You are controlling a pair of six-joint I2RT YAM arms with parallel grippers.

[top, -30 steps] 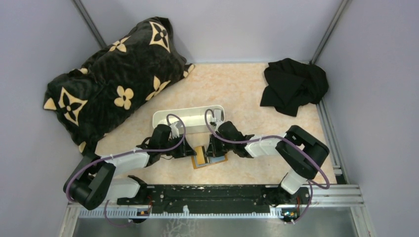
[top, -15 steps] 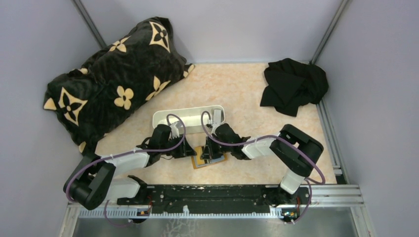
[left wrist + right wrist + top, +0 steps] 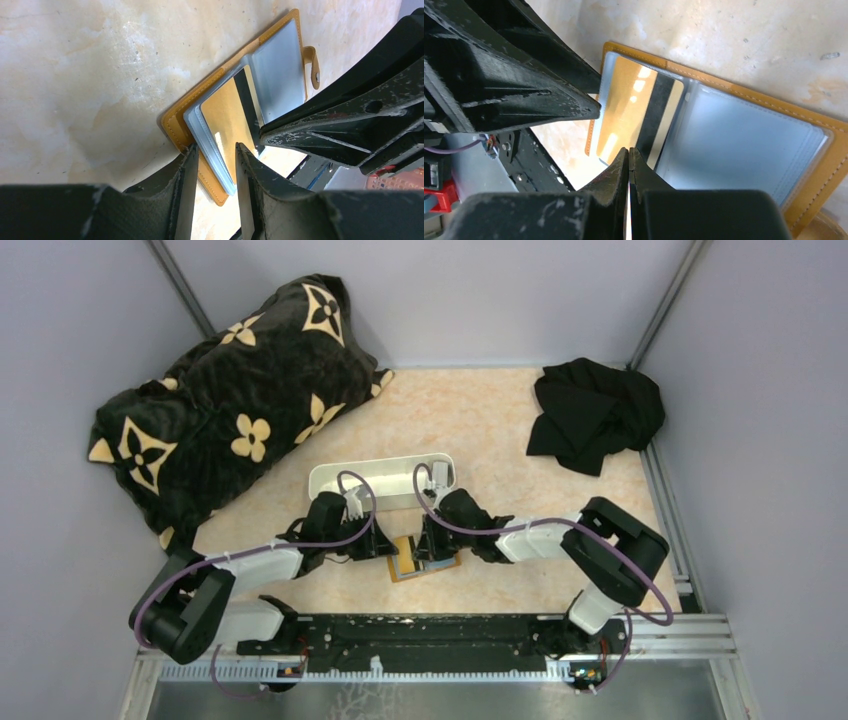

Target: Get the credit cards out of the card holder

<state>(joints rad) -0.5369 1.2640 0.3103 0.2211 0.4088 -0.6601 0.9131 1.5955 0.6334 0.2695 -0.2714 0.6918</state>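
Looking down on a small orange-tan leather-like bifold card holder (image 3: 410,566) (image 3: 277,70) (image 3: 744,140), lying open and flat on the peach marbled tabletop (image 3: 500,430), near the front edge and just in front of a long white oblong tray (image 3: 380,476). Showing grey-blue clear sleeves inside, and holding a thin flat gold credit card with a black stripe (image 3: 222,120) (image 3: 624,105) in the sleeve on the half nearer the left arm. Straddling that half's outer edge with the left gripper (image 3: 385,548) (image 3: 216,152), jaws standing partly apart: one fingertip at the orange cover's rim, the other resting on the gold card's sleeve, with no clamping on anything showing. Pointing the right gripper (image 3: 428,545) (image 3: 629,152) tip-down at the card's edge beside the black stripe, jaws pressed fully together with nothing between them. Reaching in from opposite sides, tips nearly meeting over the holder. Lying well apart at the back: a black plush cushion with tan flower patterns (image 3: 230,390) on the left, a crumpled black cloth (image 3: 595,412) on the right.
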